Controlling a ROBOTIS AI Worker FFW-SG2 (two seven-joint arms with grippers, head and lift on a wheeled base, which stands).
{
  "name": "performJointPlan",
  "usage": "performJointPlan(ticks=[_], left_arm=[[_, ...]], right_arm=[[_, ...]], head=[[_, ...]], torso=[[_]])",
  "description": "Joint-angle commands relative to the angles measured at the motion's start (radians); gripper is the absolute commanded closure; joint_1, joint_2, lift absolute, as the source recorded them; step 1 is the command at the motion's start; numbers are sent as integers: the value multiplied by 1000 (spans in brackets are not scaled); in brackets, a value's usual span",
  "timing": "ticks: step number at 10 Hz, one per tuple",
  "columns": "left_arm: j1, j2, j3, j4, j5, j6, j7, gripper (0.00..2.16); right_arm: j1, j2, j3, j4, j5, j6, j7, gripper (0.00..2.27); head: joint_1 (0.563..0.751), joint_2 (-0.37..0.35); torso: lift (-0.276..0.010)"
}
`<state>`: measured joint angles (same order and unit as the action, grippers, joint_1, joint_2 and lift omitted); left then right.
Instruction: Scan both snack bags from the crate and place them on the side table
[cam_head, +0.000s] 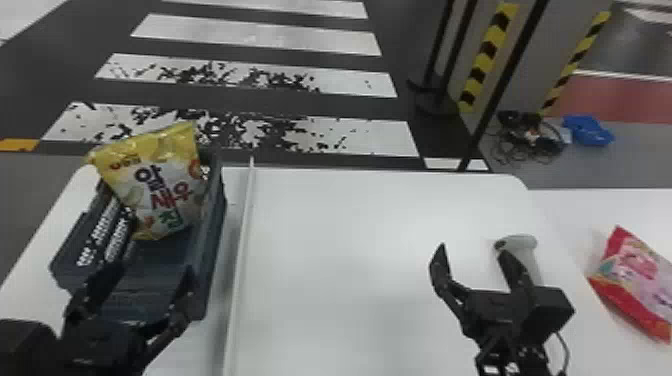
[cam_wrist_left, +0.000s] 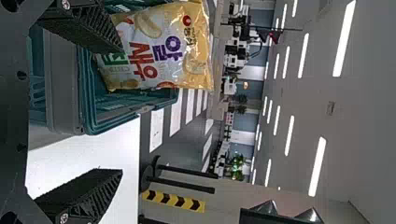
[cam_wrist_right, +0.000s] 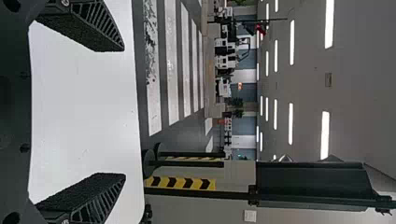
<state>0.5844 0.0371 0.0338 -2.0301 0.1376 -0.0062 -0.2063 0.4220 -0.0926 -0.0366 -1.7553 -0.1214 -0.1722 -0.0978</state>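
Well, yellow bag (cam_head: 165, 195): tilted in crate (cam_head: 212, 215), beyond L gripper (cam_head: 154, 271); prob. light, slippery, crushable, pinch mid-body softly
L gripper: spread
R gripper (cam_head: 473, 250): spread too
Red bag (cam_head: 635, 280): right of R gripper

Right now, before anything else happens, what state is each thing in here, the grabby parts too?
Yellow snack bag: upright, tilted, in the crate, top above the rim.
Crate: open-topped.
Red snack bag: lying on the side table.
Scanner: on the white table, partly hidden.
Left gripper: open, empty.
Right gripper: open, empty.
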Motion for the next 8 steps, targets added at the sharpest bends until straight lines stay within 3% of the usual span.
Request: performJointPlan(ticks=[1, 4, 7, 8], left_arm=[[-15, 1, 3, -15, -1, 24, -1, 80], [-29, 9, 43, -137, 10, 180, -16, 66], [-103, 12, 152, -170, 42, 325, -47, 63], [-136, 27, 175, -167, 45, 340, -61, 63]], right_arm=[[21, 2, 18, 0, 0, -19, -5, 29], [32, -3, 15, 10, -12, -16, -8, 33], [40, -6, 10, 20, -14, -16, -8, 33], [43, -6, 7, 20, -14, -16, -8, 33]], head=[[695, -120], [695, -97], [695, -72], [695, -54]], torso=[[-95], [-95], [-95], [-95]])
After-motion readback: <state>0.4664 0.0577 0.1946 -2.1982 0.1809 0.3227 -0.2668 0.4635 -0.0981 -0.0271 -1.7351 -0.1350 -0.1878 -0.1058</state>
